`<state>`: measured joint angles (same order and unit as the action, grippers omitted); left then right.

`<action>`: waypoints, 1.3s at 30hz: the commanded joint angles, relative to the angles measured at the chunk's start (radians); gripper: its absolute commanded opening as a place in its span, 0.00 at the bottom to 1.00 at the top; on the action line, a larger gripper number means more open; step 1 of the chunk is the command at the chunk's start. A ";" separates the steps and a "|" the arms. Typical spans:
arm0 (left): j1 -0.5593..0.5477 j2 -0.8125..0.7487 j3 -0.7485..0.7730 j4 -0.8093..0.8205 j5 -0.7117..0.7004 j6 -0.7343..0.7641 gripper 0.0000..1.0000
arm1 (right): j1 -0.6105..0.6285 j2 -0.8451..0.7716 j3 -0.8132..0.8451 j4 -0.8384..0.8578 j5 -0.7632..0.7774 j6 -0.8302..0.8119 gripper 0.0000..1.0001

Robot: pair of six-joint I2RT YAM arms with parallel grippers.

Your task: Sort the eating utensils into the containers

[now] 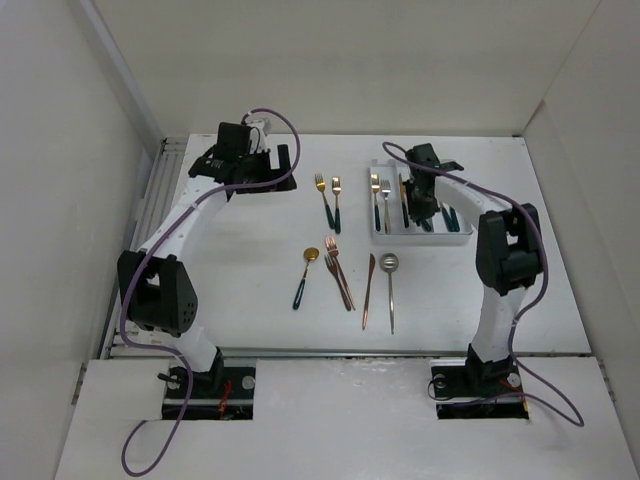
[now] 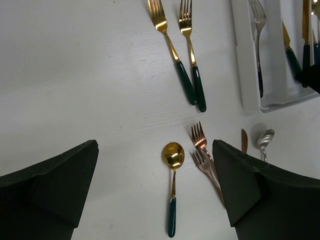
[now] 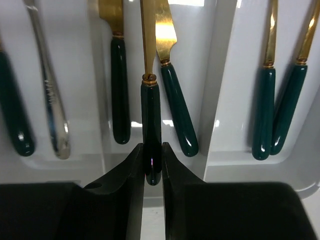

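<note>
No lettering, label, brand or number can be read anywhere. The sole trace is a faint stamped mark on the silver utensil handle [image 3: 50,100], at about ten o'clock in the right wrist view inside the white tray [image 3: 222,75], too blurred to decipher.

A white table [image 1: 250,230] fills the middle of the top view, matte and evenly lit, with only soft, faint shadows. Plain white walls close it in: a back wall [image 1: 340,60] at 12 o'clock, a left wall [image 1: 50,150] at 9 o'clock and a right wall [image 1: 600,160] at 3 o'clock. The back and right walls meet in a seam [image 1: 545,95] at 1 o'clock. Grooved metal rails [image 1: 165,180] run along the table's edge at 10 o'clock. Another rail [image 1: 350,352] borders it at 6 o'clock, and nearer still lies a white board [image 1: 340,420].
</note>
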<state>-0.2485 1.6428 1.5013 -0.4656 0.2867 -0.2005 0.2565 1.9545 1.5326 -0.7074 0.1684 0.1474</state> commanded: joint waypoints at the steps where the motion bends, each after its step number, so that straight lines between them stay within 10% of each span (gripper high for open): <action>1: 0.006 -0.029 -0.018 0.005 -0.007 -0.005 0.97 | 0.007 0.011 0.060 -0.020 0.063 -0.037 0.00; 7: 0.029 -0.063 -0.050 0.005 -0.017 0.004 0.97 | 0.007 0.029 0.060 0.012 0.126 -0.014 0.00; 15: 0.057 -0.072 -0.079 0.005 -0.036 -0.005 0.97 | 0.007 -0.020 0.049 0.003 0.137 -0.023 0.46; 26: 0.057 -0.104 -0.058 -0.015 -0.245 -0.005 0.96 | 0.016 -0.354 -0.055 -0.018 -0.042 0.087 0.62; 31: 0.077 -0.124 -0.069 -0.002 -0.342 -0.005 0.97 | 0.154 -0.408 -0.343 -0.047 -0.066 0.251 0.65; 34: 0.077 -0.147 -0.088 0.007 -0.353 -0.005 0.97 | 0.297 -0.408 -0.446 -0.018 -0.053 0.371 0.87; 39: 0.077 -0.213 -0.124 0.027 -0.321 -0.005 0.99 | 0.412 -0.387 -0.509 0.034 -0.017 0.458 0.85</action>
<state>-0.1726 1.5032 1.3960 -0.4637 -0.0299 -0.2005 0.6579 1.6005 1.0195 -0.7200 0.1318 0.4980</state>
